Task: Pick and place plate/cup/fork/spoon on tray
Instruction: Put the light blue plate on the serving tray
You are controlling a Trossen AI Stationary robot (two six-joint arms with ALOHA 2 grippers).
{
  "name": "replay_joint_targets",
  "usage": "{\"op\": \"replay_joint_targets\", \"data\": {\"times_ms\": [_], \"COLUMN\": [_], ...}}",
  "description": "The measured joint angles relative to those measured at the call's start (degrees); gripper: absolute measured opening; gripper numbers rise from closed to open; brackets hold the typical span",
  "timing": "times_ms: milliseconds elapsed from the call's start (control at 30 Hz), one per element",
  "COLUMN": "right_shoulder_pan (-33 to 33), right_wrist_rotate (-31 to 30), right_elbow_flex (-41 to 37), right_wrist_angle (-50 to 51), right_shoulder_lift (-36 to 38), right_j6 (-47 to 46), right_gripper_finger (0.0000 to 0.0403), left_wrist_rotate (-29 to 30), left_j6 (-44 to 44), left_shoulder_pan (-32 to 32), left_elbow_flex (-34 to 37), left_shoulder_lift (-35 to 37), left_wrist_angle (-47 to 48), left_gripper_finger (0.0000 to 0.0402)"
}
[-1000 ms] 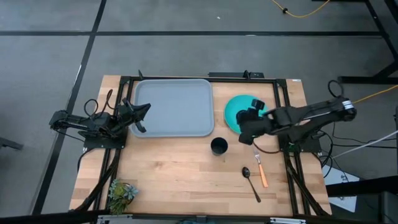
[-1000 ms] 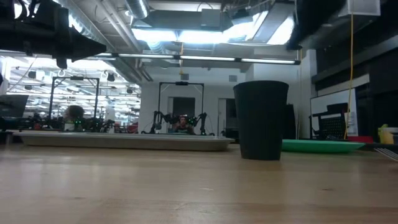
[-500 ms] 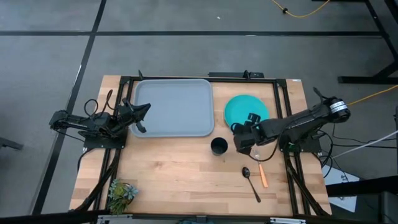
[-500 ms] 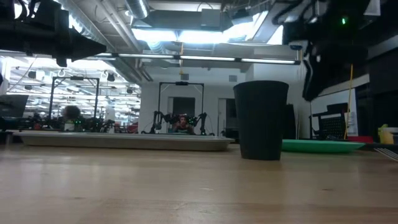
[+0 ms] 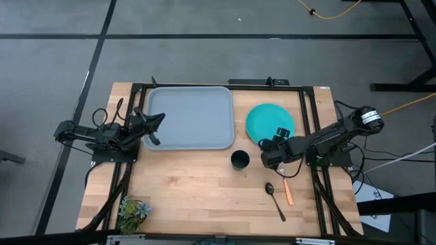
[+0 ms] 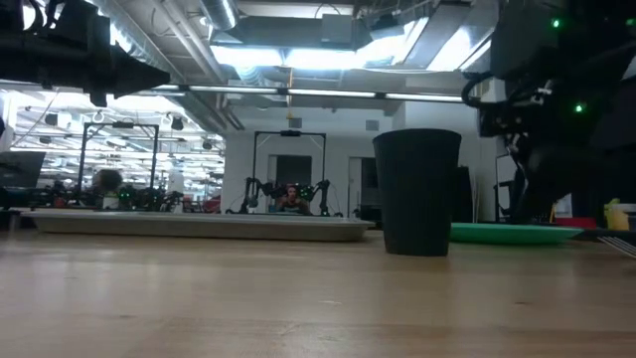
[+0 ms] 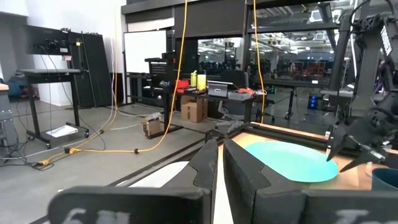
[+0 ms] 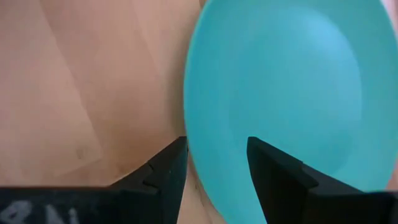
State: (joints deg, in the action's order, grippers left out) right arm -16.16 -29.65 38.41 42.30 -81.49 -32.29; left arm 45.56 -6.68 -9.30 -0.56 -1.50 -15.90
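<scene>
Lying flat on the desk (image 5: 184, 190), the teal plate (image 5: 268, 121) sits just beside the tray (image 5: 189, 117), on its right and outside it. Your right claw (image 8: 211, 163) hangs over the plate's near edge with its fingers parted, the rim running between them in the wrist view, nothing gripped yet. The cup (image 5: 240, 160) stands near the claw, and the orange-handled fork (image 5: 287, 188) and dark spoon (image 5: 274, 199) lie close below the arm. Your left claw (image 7: 219, 167) waits at the tray's left edge, fingers nearly together and empty. Watch the rim: a plate this flat gives little to bite, so closing too high could let it skid away. A low swing toward the tray could also topple the cup.
</scene>
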Motion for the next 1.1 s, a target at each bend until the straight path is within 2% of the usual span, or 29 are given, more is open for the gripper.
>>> {"op": "replay_joint_targets", "data": {"times_ms": [200, 400, 633, 900, 1100], "right_shoulder_pan": [-0.02, 0.01, 0.18, 4.54, 8.14], "right_wrist_rotate": [3.49, -1.43, -0.36, -4.06, -3.00], "right_elbow_flex": [-3.31, -4.01, -6.64, -7.71, -7.71], "right_wrist_angle": [-2.42, -2.92, -4.59, -7.47, -9.16], "right_shoulder_lift": [0.00, 0.00, 0.00, 0.00, 0.00], "right_j6": [1.66, 1.44, 1.32, 2.50, 2.83], "right_gripper_finger": [0.0172, 0.0172, 0.0172, 0.0172, 0.0135], "left_wrist_rotate": [0.02, 0.02, 0.03, 0.02, 0.02], "left_j6": [0.00, 0.00, -0.03, -0.02, -0.02], "left_shoulder_pan": [0.00, 0.01, 0.00, 0.02, 0.02], "left_elbow_flex": [0.00, 0.02, 0.02, 0.02, 0.02], "left_shoulder_lift": [0.00, 0.01, 0.00, 0.00, 0.00], "left_wrist_angle": [0.00, 0.00, 0.00, 0.02, 0.98], "left_gripper_finger": [0.0020, 0.0020, 0.0020, 0.0020, 0.0020]}}
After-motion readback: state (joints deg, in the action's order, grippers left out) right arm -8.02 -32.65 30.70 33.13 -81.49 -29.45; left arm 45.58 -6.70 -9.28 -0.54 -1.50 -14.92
